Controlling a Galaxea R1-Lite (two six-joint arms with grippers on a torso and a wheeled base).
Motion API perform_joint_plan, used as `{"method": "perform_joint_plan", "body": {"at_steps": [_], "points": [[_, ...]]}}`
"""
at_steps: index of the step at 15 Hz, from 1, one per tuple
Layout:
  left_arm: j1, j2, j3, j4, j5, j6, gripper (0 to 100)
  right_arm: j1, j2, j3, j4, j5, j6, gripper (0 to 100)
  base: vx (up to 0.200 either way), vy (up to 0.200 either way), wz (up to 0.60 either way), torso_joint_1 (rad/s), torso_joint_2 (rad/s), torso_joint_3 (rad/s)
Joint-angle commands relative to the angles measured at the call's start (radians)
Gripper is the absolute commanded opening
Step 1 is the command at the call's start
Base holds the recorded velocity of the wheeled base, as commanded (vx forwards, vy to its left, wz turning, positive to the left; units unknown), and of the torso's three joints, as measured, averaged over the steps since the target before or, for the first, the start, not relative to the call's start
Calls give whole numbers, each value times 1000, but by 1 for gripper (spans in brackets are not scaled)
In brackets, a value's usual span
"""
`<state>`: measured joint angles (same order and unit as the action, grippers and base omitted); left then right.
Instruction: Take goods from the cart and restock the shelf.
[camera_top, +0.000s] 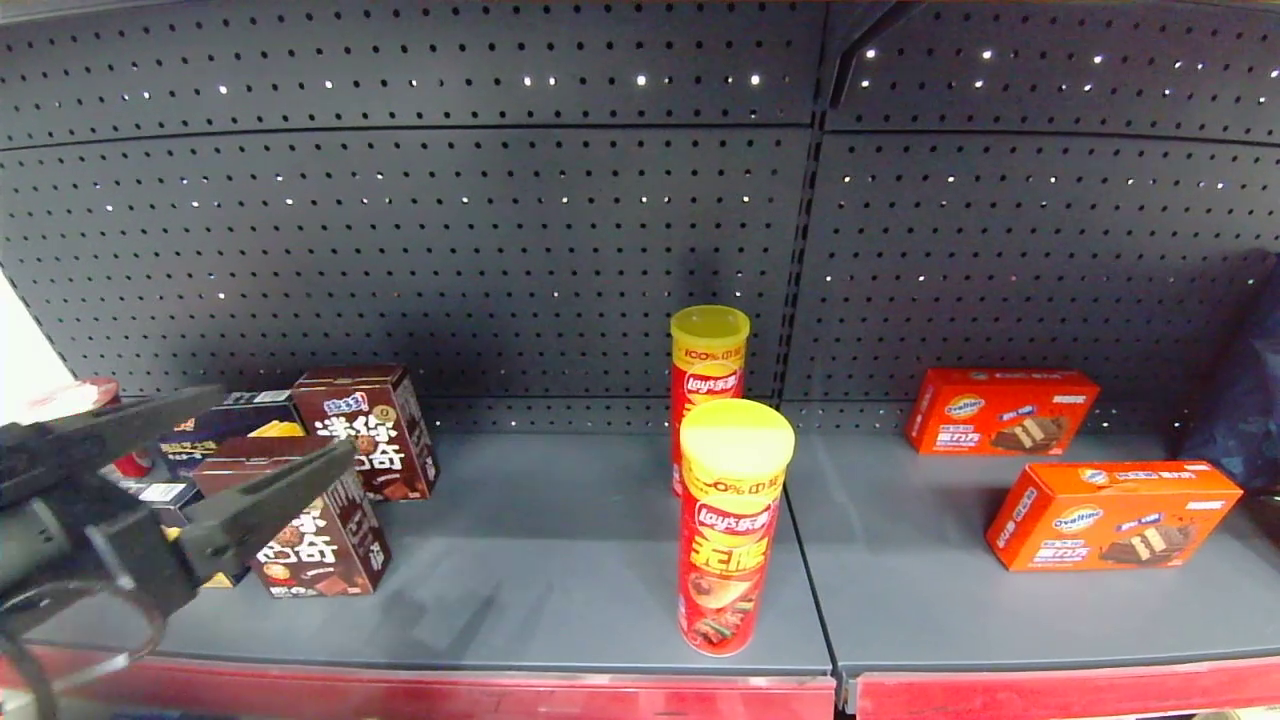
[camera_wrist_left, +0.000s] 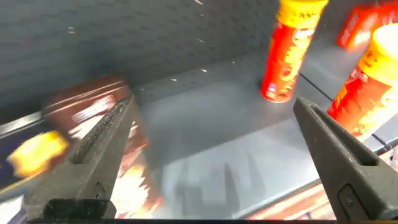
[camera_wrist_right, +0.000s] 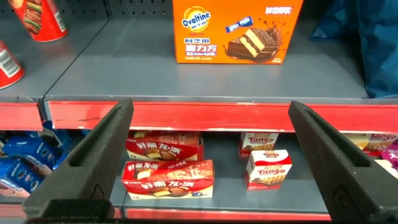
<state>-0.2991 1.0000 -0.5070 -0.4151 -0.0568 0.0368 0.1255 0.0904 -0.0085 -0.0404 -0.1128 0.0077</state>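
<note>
Grey metal shelf (camera_top: 560, 540), perforated back, carries 2 cylindrical chip cans (camera_top: 733, 520); left gripper (camera_wrist_left: 212, 104) and right gripper (camera_wrist_right: 211, 107) hang released.

The left gripper (camera_top: 285, 421) covers part of the front brown box (camera_top: 325, 545) and the dark boxes (camera_top: 215, 425) behind it, the front can (camera_top: 732, 520) hides the base of the rear can (camera_top: 708, 355), and the left wrist view blurs the boxes.

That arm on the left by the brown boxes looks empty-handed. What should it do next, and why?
Probably draw the left gripper back off the shelf to fetch another item from the cart. Its jaws stand open with nothing between them, beside brown boxes already on the shelf, so it has nothing to place.
</note>
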Motion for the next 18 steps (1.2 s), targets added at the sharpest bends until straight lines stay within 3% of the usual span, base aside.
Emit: {"method": "perform_joint_plan", "body": {"at_steps": [1,4,7,8,11,14,15,18], "points": [[107,-409,214,16,9,9,100,0,2,-1,1,1,0,100,0,0,0,0,0,0],[124,-618,334,99,107,21,100,0,2,1,-3,-2,0,100,0,0,0,0,0,0],[126,-880,367,395,114,28,100,0,2,1,-3,-1,0,100,0,0,0,0,0,0],[124,-922,381,447,115,32,100,0,2,1,-3,-1,-2,100,0,0,0,0,0,0],[126,-911,507,349,101,23,100,0,2,2,-4,-8,-5,100,0,0,0,0,0,0],[124,-911,507,351,49,21,100,0,2,2,-6,-13,-6,100,0,0,0,0,0,0],[124,-911,507,352,6,20,100,0,2,2,-6,-4,-6,100,0,0,0,0,0,0],[124,-909,505,355,-34,-20,100,0,2,4,-9,-2,-6,100,0,0,0,0,0,0]]}}
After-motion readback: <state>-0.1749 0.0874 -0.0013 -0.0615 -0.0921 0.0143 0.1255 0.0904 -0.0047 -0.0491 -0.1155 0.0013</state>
